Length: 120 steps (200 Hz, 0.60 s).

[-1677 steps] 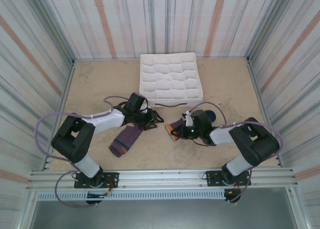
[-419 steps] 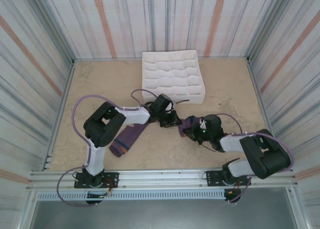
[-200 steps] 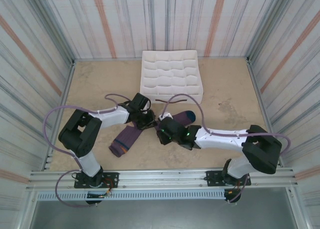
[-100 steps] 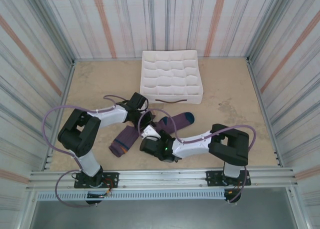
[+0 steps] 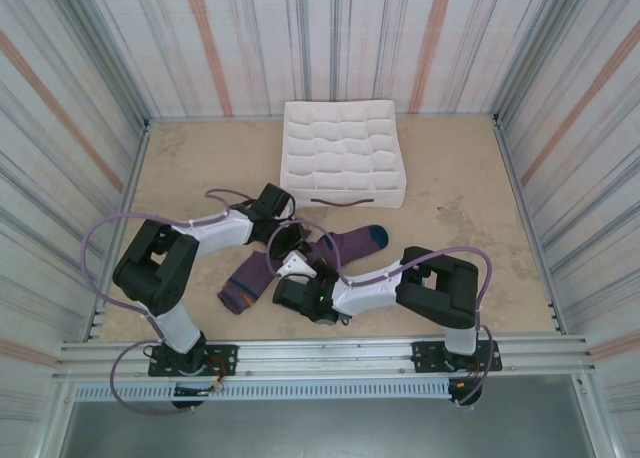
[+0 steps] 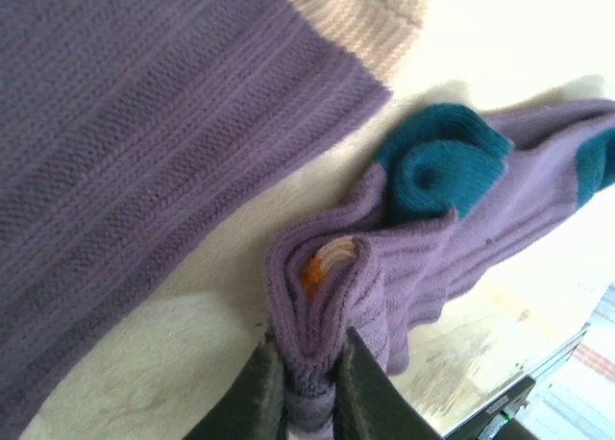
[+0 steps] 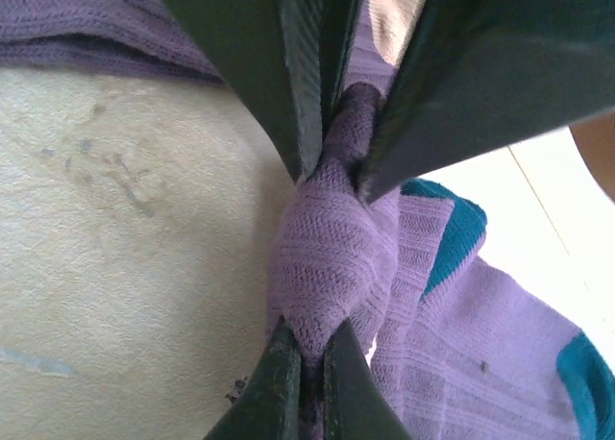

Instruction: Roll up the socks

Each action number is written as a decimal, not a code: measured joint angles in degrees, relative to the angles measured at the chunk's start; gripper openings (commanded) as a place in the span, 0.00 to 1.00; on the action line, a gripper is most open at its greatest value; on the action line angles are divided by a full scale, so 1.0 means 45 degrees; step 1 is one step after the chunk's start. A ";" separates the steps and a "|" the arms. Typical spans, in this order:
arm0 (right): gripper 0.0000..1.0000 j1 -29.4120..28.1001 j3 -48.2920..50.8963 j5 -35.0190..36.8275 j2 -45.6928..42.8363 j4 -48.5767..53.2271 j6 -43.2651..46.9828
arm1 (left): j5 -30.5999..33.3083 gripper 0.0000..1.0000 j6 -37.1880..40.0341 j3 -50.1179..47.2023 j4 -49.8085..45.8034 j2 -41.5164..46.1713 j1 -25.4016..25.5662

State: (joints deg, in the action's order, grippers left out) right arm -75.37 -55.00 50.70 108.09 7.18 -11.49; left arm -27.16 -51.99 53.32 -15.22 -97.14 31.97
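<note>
My left fingers (image 6: 281, 387) are pinched on a thick fold of the bunched sock (image 6: 452, 257). Purple rib is squeezed up between the tips, and a bit of orange shows inside the fold just above them. On the top camera the flat sock (image 5: 252, 276) lies free to their left, stretched on the worktop (image 5: 470, 208). It slants from upper right down to a darker end at lower left.

The bunched sock starts where my two arms meet, near the flat sock's upper end, and trails off to the right, ending in a teal toe. A teal heel patch sits just beside the gripped fold.

My right fingers (image 7: 296, 387) are clamped tight on the same bundle, with only a thin ridge of purple between the tips. In that wrist view the other pair of fingers comes in from the top edge and nips the same sock just beyond. I cannot tell whether the two socks touch.

Toward the back wall, apart from the socks, sits the white grid box (image 5: 345, 193).
</note>
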 measured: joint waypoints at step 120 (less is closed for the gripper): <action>0.00 0.3026 0.2283 -0.4988 -0.3060 -0.1326 -0.1273 | -0.0389 0.61 0.0267 -0.0408 -0.0189 0.2045 -0.0952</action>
State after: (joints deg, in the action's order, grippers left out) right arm -61.76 -44.73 28.25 94.32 1.21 -17.21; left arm -28.91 -50.78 51.48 -16.08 -87.94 27.68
